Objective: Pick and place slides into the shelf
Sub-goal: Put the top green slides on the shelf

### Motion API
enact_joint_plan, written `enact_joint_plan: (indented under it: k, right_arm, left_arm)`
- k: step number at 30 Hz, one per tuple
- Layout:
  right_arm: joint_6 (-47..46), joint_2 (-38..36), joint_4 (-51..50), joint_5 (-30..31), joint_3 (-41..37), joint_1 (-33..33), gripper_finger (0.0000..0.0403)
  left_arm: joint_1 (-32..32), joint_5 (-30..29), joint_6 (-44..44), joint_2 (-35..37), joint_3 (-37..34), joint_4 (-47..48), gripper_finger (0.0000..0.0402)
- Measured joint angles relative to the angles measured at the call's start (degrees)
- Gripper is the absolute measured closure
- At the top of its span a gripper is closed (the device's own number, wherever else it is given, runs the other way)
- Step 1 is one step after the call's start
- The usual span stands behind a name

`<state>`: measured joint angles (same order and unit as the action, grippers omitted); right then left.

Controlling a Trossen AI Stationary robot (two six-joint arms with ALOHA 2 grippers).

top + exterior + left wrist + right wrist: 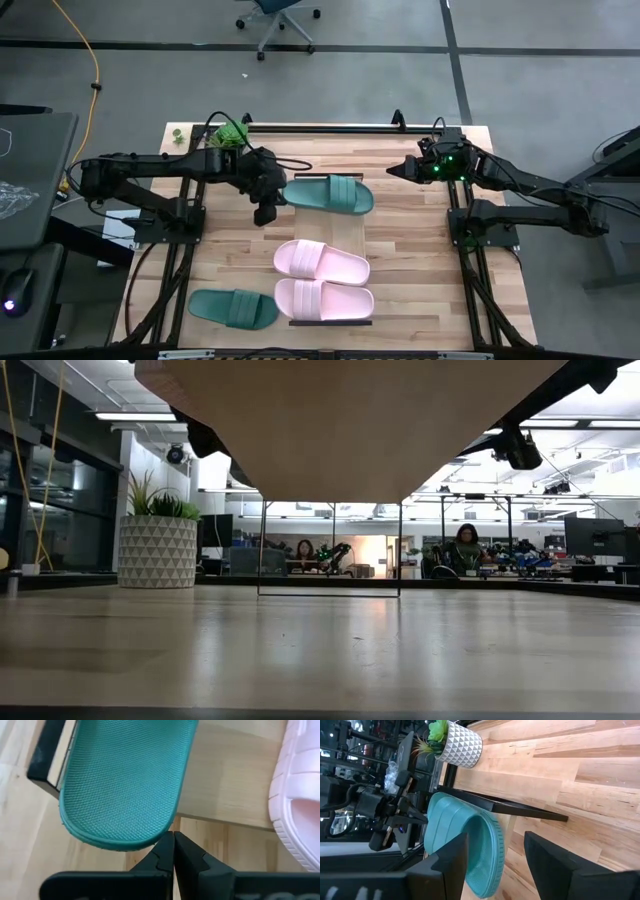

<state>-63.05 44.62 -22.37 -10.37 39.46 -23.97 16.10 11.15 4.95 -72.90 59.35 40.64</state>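
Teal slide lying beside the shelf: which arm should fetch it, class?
Probably left. The loose teal slide lies on the left arm's side, nearer the left claw; the right claw sits across the table.

High cam looks straight down on whole desk [420,250]. Low cam sits at desk level, facing room. Both wrist cams, close in, share the teal slide [125,780] [465,850].
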Motion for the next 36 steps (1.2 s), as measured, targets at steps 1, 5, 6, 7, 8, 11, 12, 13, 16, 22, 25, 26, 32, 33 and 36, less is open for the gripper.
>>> enact_joint_plan:
  k: [1, 5, 6, 7, 8, 11, 12, 13, 16, 22, 25, 26, 32, 33, 36]
  right_arm:
    - [0.0, 0.0, 0.0, 0.0, 0.0, 0.0, 0.022]
    - [0.0, 0.0, 0.0, 0.0, 0.0, 0.0, 0.022]
    - [0.0, 0.0, 0.0, 0.0, 0.0, 0.0, 0.022]
    - [0.0, 0.0, 0.0, 0.0, 0.0, 0.0, 0.022]
    - [0.0, 0.0, 0.0, 0.0, 0.0, 0.0, 0.022]
    - [0.0, 0.0, 0.0, -0.1, 0.0, 0.0, 0.022]
    - [-0.1, 0.0, 0.0, -0.5, 0.0, 0.0, 0.022]
    - [-0.6, 0.0, 0.0, -1.3, 0.0, 0.0, 0.022]
    - [-2.9, 0.0, -2.7, -7.4, 0.0, 0.0, 0.022]
    - [-6.8, 0.0, -6.8, -11.2, 0.0, 1.7, 0.022]
    - [-8.2, 0.6, -5.2, -10.0, 0.0, 3.1, 0.022]
    - [-8.8, 1.0, -5.2, -10.0, 0.0, 3.6, 0.022]
    - [-9.6, 5.9, -1.0, -10.7, 0.0, 7.5, 0.022]
    - [-9.6, 6.6, 0.3, -9.9, 0.0, 8.0, 0.022]
    - [-9.6, 8.4, 1.9, -10.4, 0.0, 9.0, 0.022]
  left_arm:
    - [0.0, -0.3, 0.0, 0.0, 0.0, 0.0, 0.0401]
    - [0.0, -1.4, 0.8, 0.0, 0.0, -0.1, 0.0401]
    - [0.0, -1.4, 0.8, 0.0, 0.0, -0.2, 0.0401]
    - [0.0, -1.4, 0.9, 0.0, 0.0, -0.2, 0.0401]
    - [0.0, -1.4, 0.9, 0.0, 0.0, -0.2, 0.0401]
    - [0.0, -1.5, 0.9, 0.0, 0.0, -0.3, 0.0401]
    - [0.0, -1.6, 0.9, 0.0, 0.0, -0.3, 0.0401]
    - [0.0, -1.5, 0.9, 0.0, 0.0, -0.4, 0.0401]
    - [0.0, -1.1, 1.1, 0.0, 0.0, -0.8, 0.0401]
    - [0.0, -0.2, 1.4, 0.0, 0.0, -1.1, 0.0401]
    - [0.0, -0.2, 1.4, 0.0, 0.0, -1.6, 0.0401]
    - [0.0, -0.2, 1.4, 0.0, 0.0, -1.7, 0.0401]
    - [0.0, 0.0, 1.4, 0.0, 0.0, -1.9, 0.0401]
    - [0.0, 0.0, 1.4, 0.0, 0.0, -1.9, 0.0401]
    - [0.0, 0.5, 1.3, 0.0, 0.0, -1.9, 0.0401]
